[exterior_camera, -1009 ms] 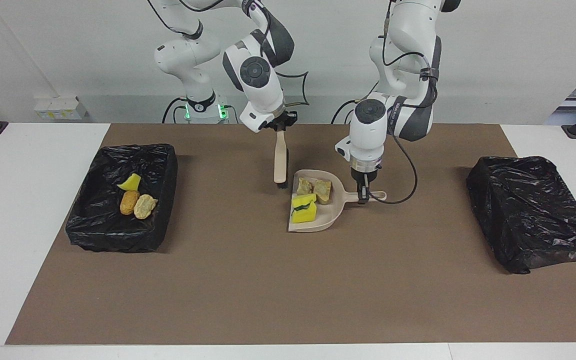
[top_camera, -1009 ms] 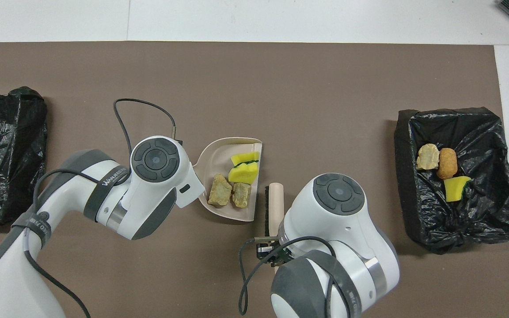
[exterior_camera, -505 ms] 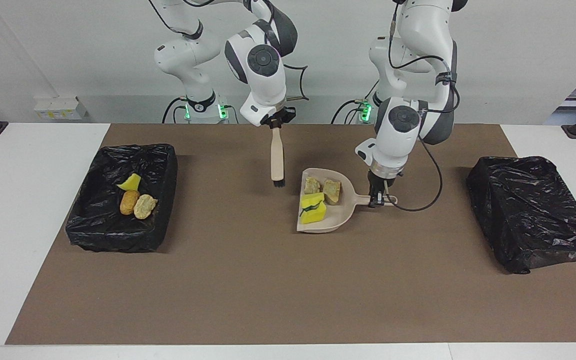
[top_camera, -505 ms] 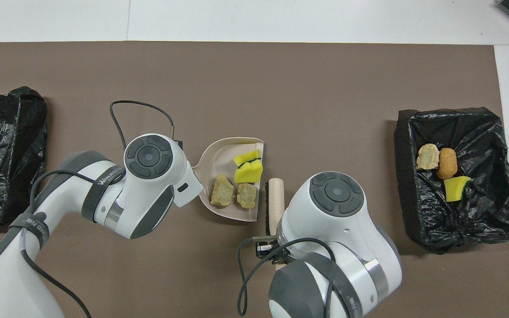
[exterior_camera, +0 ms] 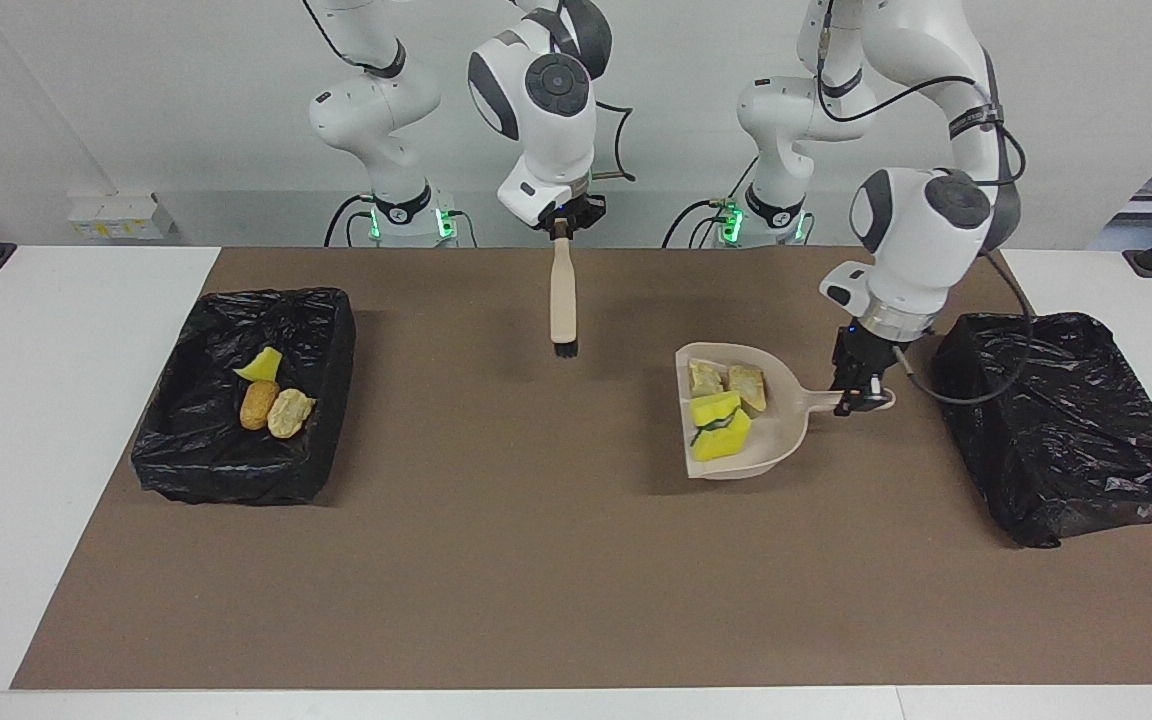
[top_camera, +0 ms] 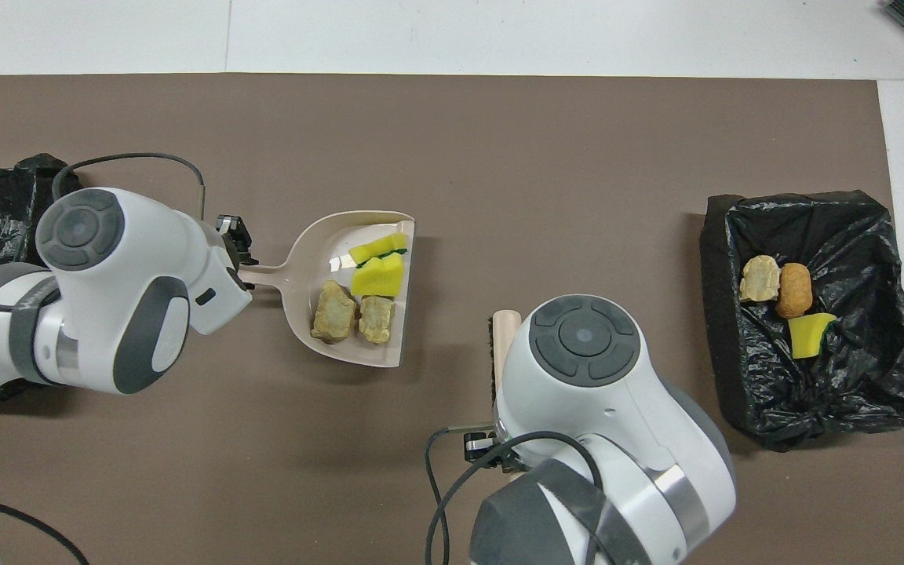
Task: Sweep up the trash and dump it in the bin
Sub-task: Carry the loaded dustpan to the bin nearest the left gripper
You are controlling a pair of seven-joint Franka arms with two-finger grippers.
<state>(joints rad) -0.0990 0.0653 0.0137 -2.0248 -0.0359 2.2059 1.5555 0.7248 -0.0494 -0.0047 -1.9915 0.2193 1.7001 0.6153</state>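
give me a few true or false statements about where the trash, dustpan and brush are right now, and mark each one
1. The left gripper is shut on the dustpan handle. True.
2. The dustpan is empty. False: it carries two yellow sponge bits and two beige lumps.
3. The right gripper holds the brush with its bristles pointing down. True.
4. The bin toward the right arm's end holds no trash. False: a yellow piece, an orange-brown lump and a beige lump lie in it.
5. Trash still lies loose on the brown mat. False: none shows there.
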